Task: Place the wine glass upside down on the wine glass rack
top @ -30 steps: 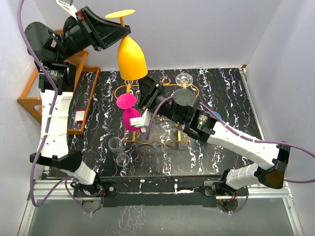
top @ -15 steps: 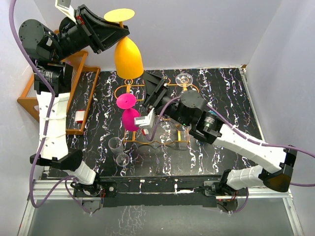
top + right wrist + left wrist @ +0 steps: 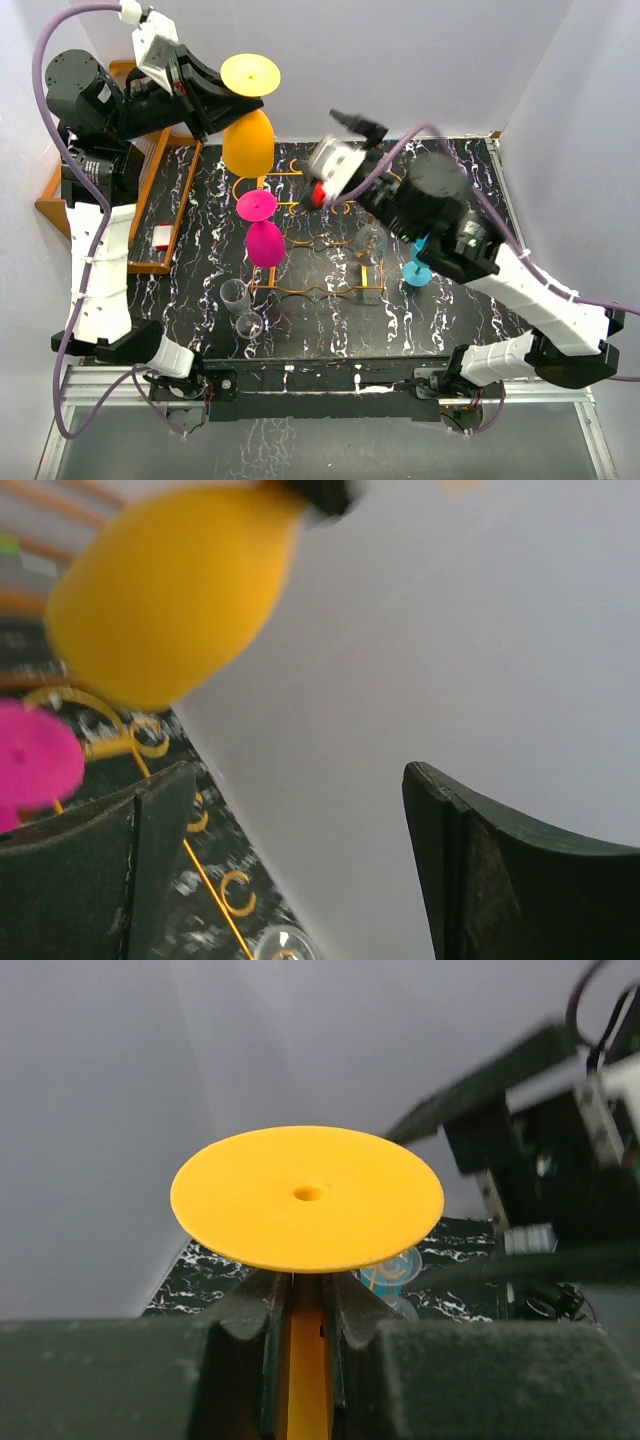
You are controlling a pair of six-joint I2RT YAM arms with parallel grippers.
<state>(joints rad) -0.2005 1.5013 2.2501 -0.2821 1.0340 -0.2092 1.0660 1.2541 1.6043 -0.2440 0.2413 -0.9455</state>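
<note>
Yellow wine glass [image 3: 248, 142] hangs upside down, foot up and bowl mouth down, long axis close to upright, above the wine glass rack's [image 3: 318, 291] far-left corner near the desk's [image 3: 200, 275] far edge, left gripper [image 3: 300, 1300] clamped on its stem, right gripper [image 3: 300, 865] spread wide and empty

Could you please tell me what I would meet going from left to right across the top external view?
Orange wooden slatted rack → yellow wine glass, held upside down in the air → blue glass. I left out things that overlap the yellow glass sideways.
</note>
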